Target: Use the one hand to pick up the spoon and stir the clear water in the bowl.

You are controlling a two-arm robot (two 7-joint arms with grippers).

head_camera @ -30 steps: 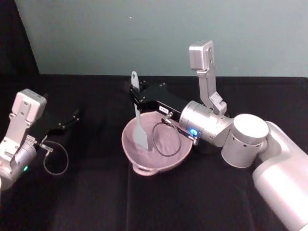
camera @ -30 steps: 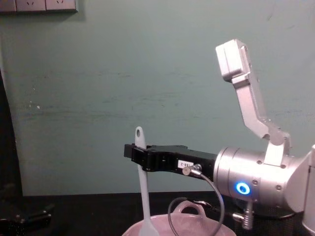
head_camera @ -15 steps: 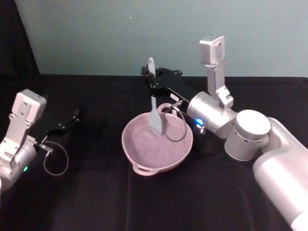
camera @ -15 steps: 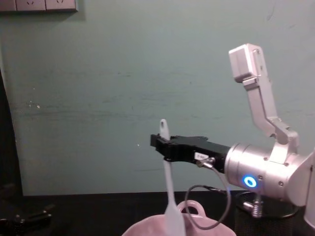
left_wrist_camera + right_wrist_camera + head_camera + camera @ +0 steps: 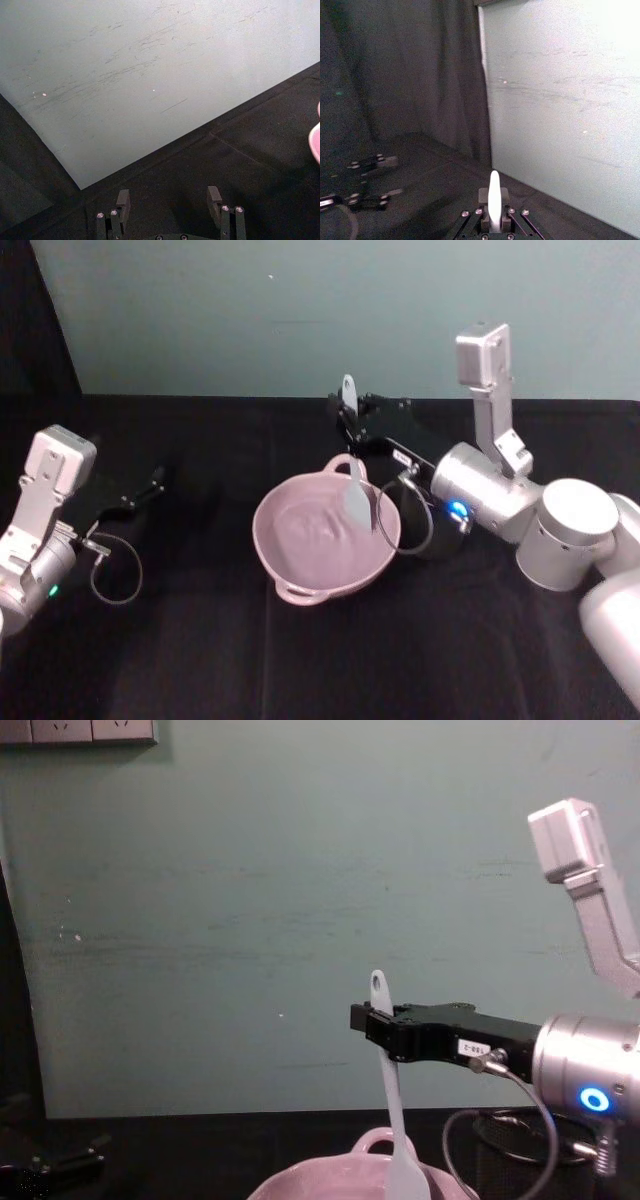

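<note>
Spoon (image 5: 359, 500) hangs upright, pinched by the right pincer (image 5: 346, 416), blade over the bowl (image 5: 270, 565); left pincer (image 5: 152, 483) rests spread far left.

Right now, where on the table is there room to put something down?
The table is bare along its front edge, before the bowl, and between the bowl and the left gripper. It is crowded at the bowl's right, where the right gripper holds the spoon.

The spoon (image 5: 358, 502) is white, the bowl (image 5: 290, 562) pink, the right pincer (image 5: 346, 419) black.
</note>
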